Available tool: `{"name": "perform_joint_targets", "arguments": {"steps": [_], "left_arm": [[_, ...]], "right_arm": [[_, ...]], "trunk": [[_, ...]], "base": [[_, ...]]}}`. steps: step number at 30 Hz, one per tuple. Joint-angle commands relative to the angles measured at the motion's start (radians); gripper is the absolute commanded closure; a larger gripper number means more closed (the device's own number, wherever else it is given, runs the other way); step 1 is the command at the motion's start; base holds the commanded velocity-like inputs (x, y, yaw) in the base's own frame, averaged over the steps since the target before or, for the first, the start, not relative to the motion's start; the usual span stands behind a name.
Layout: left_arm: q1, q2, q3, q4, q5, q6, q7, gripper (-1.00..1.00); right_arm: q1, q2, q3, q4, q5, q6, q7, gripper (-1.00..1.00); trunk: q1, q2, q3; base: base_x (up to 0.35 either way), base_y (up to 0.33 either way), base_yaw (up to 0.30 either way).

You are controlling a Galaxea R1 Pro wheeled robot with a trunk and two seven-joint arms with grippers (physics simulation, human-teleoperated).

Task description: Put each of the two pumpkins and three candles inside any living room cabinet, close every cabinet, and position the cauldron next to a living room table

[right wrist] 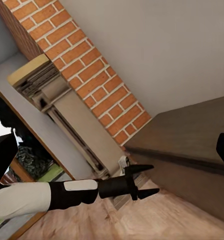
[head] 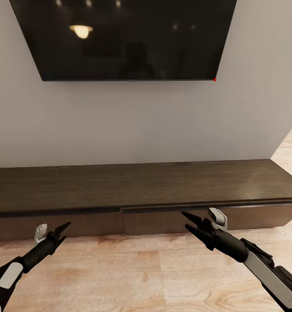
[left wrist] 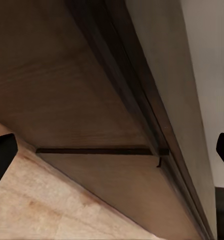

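Facing closed cabinet (head: 141, 195) under TV (head: 124, 39). My left gripper (head: 61, 230) and right gripper (head: 190, 221) spread wide, empty, near its fronts. Hook right front's top edge, pull straight.

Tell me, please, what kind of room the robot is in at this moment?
Most likely a living room. A large dark television hangs on a pale wall, a long, low dark-brown cabinet stands beneath it, and the floor is light wood. The right wrist view also shows a red brick wall.

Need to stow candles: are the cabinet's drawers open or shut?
Shut, apparently: both fronts of the cabinet sit flush under its top; no pale interior shows.
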Motion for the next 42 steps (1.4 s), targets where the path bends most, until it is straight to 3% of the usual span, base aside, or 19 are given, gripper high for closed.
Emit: {"name": "perform_joint_targets", "arguments": {"steps": [1,42], "left_arm": [[-0.001,0.000,0.002,0.003,0.005,0.004,-0.006,-1.00],[-0.001,-0.005,0.005,0.008,0.004,-0.006,-0.013,-1.00]], "right_arm": [[-0.001,-0.001,0.002,0.000,-0.011,0.011,0.003,-1.00],[-0.001,-0.001,0.002,0.000,-0.003,0.010,0.005,-1.00]], "trunk": [[0.000,0.000,-0.001],[0.000,0.000,-0.001]], "base": [[0.000,0.000,0.000],[0.079,0.006,0.000]]}}
